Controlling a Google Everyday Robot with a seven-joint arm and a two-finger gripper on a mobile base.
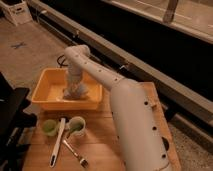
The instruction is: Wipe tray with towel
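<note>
The yellow-orange tray [50,102] stands on the wooden table at the left. Inside it, toward its right side, lies the crumpled pale blue-grey towel [76,91]. My white arm reaches down into the tray from the right, and the gripper [73,88] is shut on the towel, which hangs down to the tray's floor. The towel and the wrist hide the fingers.
In front of the tray stand a green cup and a white cup. A white long-handled brush [57,142] and a fork-like utensil [75,153] lie beside them. A dark object [12,112] sits at the table's left edge. A rail and dark wall run behind.
</note>
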